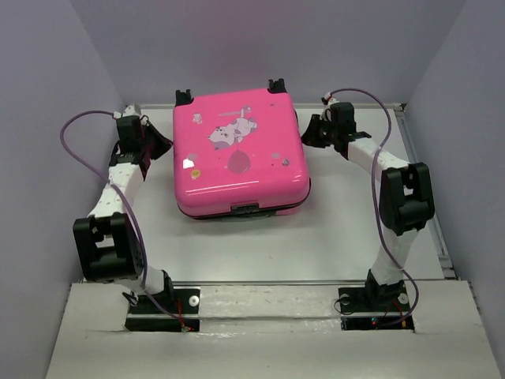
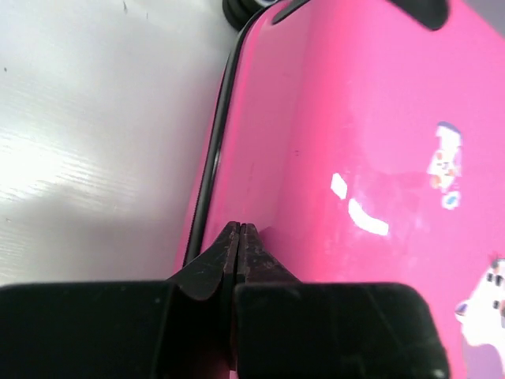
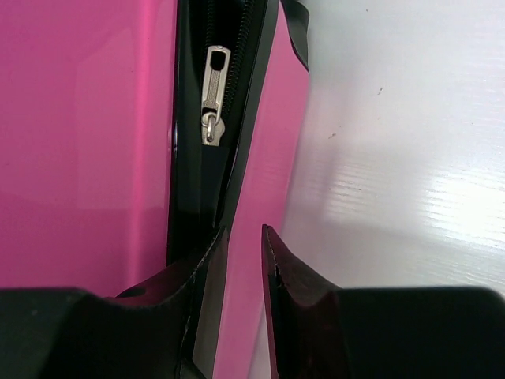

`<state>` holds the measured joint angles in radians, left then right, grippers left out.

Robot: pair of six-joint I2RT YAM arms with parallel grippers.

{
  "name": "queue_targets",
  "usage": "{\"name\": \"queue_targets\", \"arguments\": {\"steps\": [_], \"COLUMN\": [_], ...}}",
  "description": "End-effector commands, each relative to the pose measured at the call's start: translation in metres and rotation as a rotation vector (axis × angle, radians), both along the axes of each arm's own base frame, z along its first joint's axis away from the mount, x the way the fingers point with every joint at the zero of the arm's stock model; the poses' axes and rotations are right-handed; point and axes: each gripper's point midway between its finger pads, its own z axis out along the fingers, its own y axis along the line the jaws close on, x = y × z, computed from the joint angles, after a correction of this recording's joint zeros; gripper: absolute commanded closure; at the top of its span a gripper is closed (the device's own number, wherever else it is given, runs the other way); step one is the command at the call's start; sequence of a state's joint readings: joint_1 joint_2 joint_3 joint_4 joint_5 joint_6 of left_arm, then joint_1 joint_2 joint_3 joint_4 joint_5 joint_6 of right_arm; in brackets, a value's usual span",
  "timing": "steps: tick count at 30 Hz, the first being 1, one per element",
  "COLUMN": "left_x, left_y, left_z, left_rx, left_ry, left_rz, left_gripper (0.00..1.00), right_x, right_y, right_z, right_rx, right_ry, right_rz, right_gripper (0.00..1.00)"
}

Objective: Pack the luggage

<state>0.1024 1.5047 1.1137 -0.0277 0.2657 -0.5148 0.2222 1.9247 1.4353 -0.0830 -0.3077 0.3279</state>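
top external: pink luggage [image 1: 239, 154] flat on table [image 1: 316, 245]

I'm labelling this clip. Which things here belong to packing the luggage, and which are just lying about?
For the job:
suitcase, pink, lid down
zip pull on its side
left hand, shut, at its left edge
right hand, open, by the zip

Just there:
table
cables, purple, on the arms

Silver zip pull [image 3: 211, 95] on luggage [image 3: 79, 142] seam; R jaws slightly apart over pink shell.
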Motion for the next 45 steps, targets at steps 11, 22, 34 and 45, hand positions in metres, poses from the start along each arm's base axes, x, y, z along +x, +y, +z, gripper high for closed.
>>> {"name": "queue_targets", "arguments": {"steps": [11,22,34,45], "left_x": [0.008,-0.042,-0.043,-0.035], "left_y": [-0.123,0.019,0.003,-0.049], "left_z": [0.155,0.078,0.025,0.049], "left_rx": [-0.109,0.184,-0.01,-0.201], "left_ry": [-0.282,-0.126,-0.116,-0.299], "left_rz": [-0.288,-0.001,-0.188,-0.346], "left_gripper": [0.72,0.01,0.01,0.01], "right_x": [-0.033,-0.034,-0.053,-0.091], "right_y": [0.052,0.028,0.036,0.057], "right_z": [0.025,0.036,0.041,0.07], "right_rx": [0.091,0.102,0.18,0.456], "right_ry": [0.034,0.022,0.025,0.047], "right_rz": [0.173,0.125,0.208,0.296], "right_gripper": [0.59,0.11,0.0,0.04]}}
